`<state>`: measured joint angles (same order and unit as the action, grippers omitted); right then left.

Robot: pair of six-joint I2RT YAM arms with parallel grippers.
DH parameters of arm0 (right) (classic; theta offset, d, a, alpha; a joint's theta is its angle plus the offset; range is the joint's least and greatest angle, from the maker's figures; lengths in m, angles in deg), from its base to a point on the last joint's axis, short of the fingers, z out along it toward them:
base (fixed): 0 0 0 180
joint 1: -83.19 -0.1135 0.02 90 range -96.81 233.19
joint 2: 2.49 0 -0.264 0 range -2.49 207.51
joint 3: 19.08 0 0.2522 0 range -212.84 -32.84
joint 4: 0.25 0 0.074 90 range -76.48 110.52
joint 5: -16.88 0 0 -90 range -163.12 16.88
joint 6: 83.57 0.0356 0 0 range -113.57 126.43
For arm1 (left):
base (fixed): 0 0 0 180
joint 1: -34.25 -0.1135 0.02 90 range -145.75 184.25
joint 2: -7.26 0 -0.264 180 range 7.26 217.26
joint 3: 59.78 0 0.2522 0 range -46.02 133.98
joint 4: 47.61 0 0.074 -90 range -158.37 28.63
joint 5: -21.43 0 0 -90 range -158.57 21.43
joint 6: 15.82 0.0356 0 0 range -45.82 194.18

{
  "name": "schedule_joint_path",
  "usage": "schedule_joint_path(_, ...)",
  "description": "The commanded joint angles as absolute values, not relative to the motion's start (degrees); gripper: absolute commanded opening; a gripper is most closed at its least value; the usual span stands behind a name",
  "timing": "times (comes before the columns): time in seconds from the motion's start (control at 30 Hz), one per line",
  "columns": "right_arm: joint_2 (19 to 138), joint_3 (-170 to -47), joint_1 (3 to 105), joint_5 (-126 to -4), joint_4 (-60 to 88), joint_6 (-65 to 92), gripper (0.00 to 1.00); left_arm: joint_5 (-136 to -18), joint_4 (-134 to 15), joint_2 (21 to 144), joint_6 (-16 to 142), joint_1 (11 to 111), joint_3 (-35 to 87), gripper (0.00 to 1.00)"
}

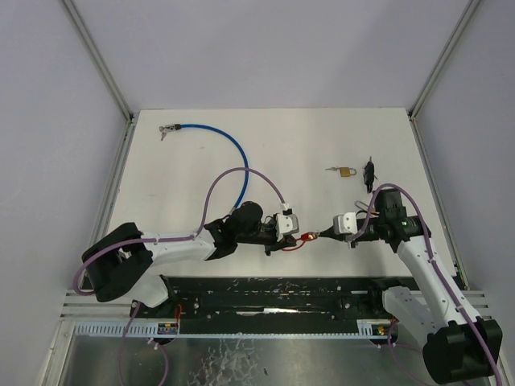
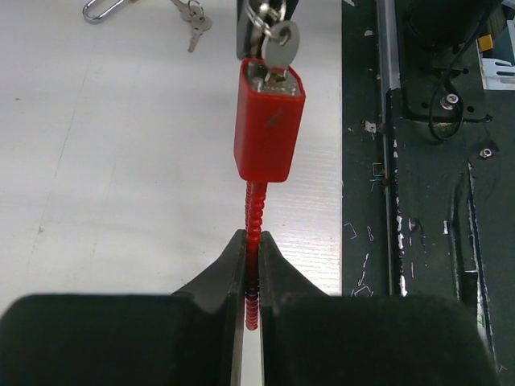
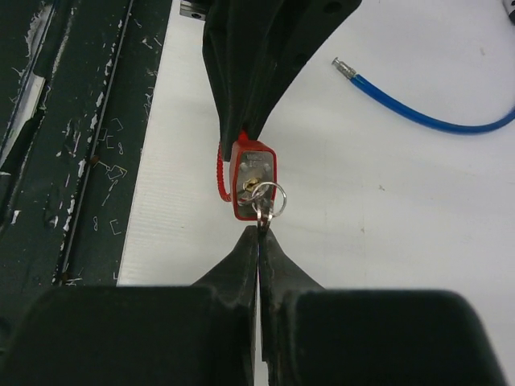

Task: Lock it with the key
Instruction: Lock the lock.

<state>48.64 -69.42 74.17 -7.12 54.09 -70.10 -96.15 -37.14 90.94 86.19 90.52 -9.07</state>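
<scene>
You are clamping the left gripper (image 2: 251, 241) on the shackle (image 2: 254, 205) right beside the lock (image 2: 269, 121), bracing it in the air, while the right gripper (image 3: 259, 235) is pinching the key (image 3: 261, 211) seated in the lock's far end, ready for turning.

White arm links (image 1: 173, 248), black joints (image 1: 121, 269), purple cables (image 1: 213, 193), black tapered fingers (image 2: 217, 281).

Matt red plastic padlock (image 2: 269, 121), shiny metal key (image 2: 279, 42), smooth blue plastic-coated cable (image 3: 426, 108), matt white table (image 2: 121, 177)
</scene>
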Motion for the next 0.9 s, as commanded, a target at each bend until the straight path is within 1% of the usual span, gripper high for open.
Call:
schedule_joint_path(0.0, 45.6, -71.8, 73.6, -6.6, 55.9, -73.1, 0.01, -94.6, -36.2, 90.4, 86.4, 91.0, -7.2, 0.00)
schedule_joint_path(0.33, 43.1, -71.4, 73.7, -11.3, 53.4, -72.6, 0.01, -95.0, -38.9, 90.8, 86.3, 91.3, -6.0, 0.00)
schedule_joint_path(0.57, 38.2, -69.4, 73.7, -13.6, 50.8, -73.7, 0.03, -91.6, -41.9, 91.5, 85.2, 91.3, -4.4, 0.00)
schedule_joint_path(0.73, 33.7, -67.0, 73.7, -13.9, 49.2, -74.7, 0.07, -87.6, -45.1, 92.1, 84.4, 91.3, -3.0, 0.00)
schedule_joint_path(0.87, 31.2, -65.3, 73.7, -13.3, 50.5, -78.0, 0.16, -84.4, -45.8, 91.9, 84.7, 91.4, -2.7, 0.00)
